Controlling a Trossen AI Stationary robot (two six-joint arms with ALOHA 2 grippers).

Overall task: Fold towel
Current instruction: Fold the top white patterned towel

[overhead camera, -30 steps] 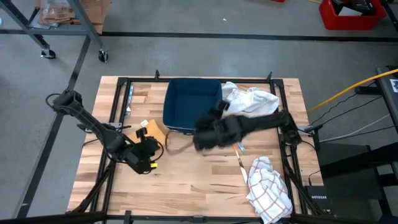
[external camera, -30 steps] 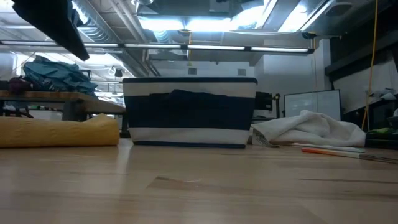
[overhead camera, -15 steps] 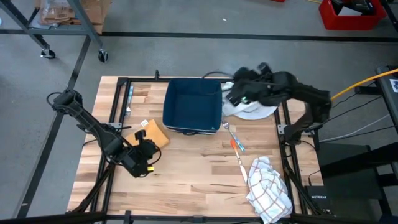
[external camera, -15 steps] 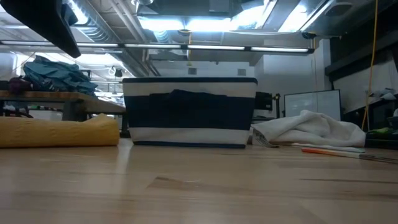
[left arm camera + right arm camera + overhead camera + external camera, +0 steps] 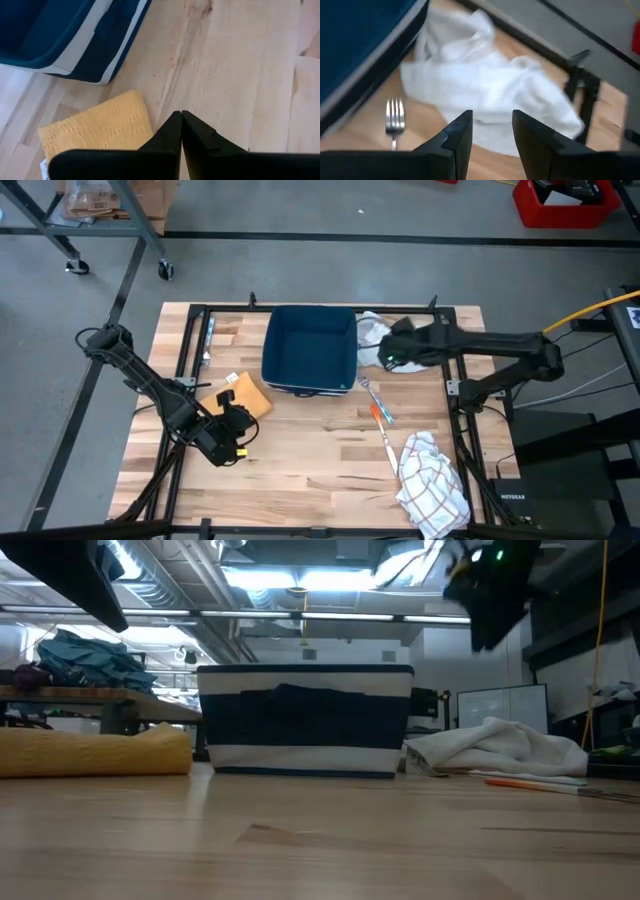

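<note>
White towel (image 5: pixel 378 340) crumpled beside blue bin (image 5: pixel 309 348): soft, light, floppy; pinch at free corner. Right tool (image 5: pixel 491 131) above, fingers apart, empty. Left tool (image 5: pixel 181 120) closed, idle.

Two dark jointed arms, black angular claw fingers (image 5: pixel 457 137).

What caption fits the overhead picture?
Right gripper hangs open over the crumpled white towel beside the navy fabric bin; left gripper waits shut.
</note>
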